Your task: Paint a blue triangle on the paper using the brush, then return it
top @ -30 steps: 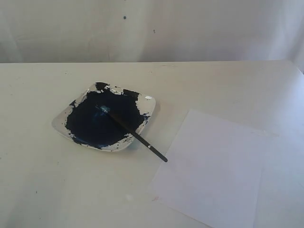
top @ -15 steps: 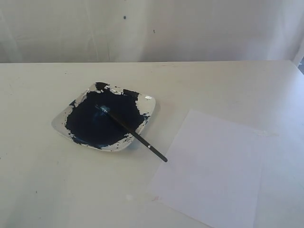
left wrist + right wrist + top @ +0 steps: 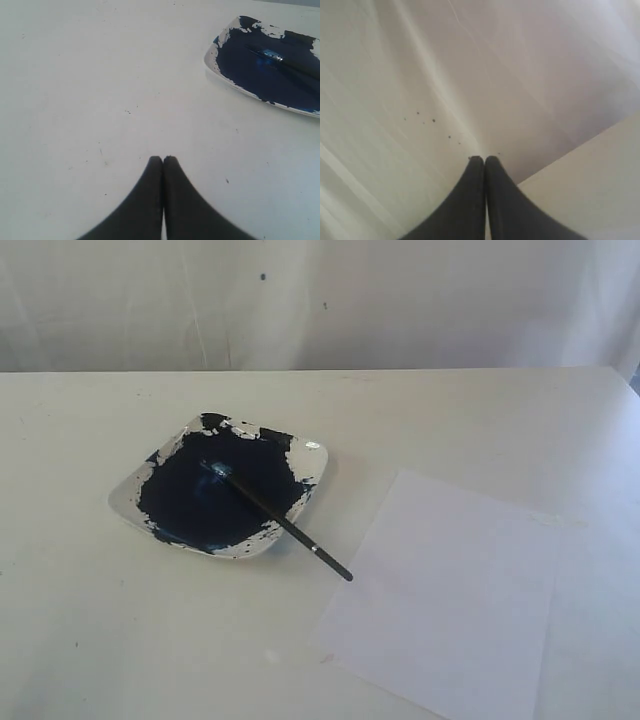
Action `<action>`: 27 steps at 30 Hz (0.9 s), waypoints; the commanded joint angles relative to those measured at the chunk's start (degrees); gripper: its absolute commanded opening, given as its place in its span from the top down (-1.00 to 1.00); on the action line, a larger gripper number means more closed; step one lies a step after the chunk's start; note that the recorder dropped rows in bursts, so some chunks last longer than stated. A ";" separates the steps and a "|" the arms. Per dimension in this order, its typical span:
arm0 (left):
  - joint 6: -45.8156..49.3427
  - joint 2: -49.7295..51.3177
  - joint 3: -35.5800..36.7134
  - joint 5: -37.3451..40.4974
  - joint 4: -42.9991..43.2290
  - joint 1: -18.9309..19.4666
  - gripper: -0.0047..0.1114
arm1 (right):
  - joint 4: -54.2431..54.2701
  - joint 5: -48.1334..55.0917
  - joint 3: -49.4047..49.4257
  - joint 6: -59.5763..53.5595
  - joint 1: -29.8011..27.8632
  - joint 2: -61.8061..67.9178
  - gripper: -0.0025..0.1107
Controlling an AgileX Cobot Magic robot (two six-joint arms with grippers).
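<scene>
No stroke made: left gripper [image 3: 163, 159] and right gripper [image 3: 484, 159] pinched closed, empty; brush [image 3: 280, 522] lies in dish [image 3: 312, 465], handle toward four o'clock and blank paper [image 3: 450, 590]; next move requires opening to grasp the handle.

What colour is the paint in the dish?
Dark navy blue paint, best seen in the exterior view.

One corner of the paper [image 3: 450, 600] runs off the exterior view's edge, the dish [image 3: 212, 59] is cut off in the left wrist view, and there the brush [image 3: 274, 55] seems to melt into the dark paint [image 3: 250, 72], its bristles indistinct.
</scene>
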 commanded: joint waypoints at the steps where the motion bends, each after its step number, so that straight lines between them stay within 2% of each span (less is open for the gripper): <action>1: -0.37 -0.23 0.27 -0.10 -0.38 0.05 0.92 | 0.00 -1.13 0.13 5.66 0.26 2.62 0.96; 6: -0.37 -0.23 0.27 -0.25 -0.38 0.05 0.92 | -2.05 -0.98 -3.36 5.66 0.26 15.30 0.96; 10: -0.37 -0.23 0.27 -0.25 -0.38 0.05 0.92 | -12.06 -0.11 -9.63 6.76 0.26 30.75 0.96; 13: -0.37 -0.23 0.27 -0.25 -0.38 0.05 0.92 | -16.89 4.91 -15.41 6.88 0.85 41.67 0.96; 16: -0.37 -0.23 0.27 -0.23 -0.38 0.05 0.92 | -20.08 10.82 -21.79 6.57 3.14 51.24 0.96; 20: -0.37 -0.23 0.27 -0.23 -0.38 0.05 0.92 | -20.10 18.67 -29.56 2.50 9.20 60.41 0.96; 23: -0.37 -0.23 0.27 -0.23 -0.38 0.05 0.92 | -15.42 24.25 -34.78 -2.46 14.41 64.35 0.96; 27: -0.37 -0.23 0.27 -0.35 -0.38 0.05 0.92 | 1.97 26.95 -39.75 -20.99 19.95 67.76 0.96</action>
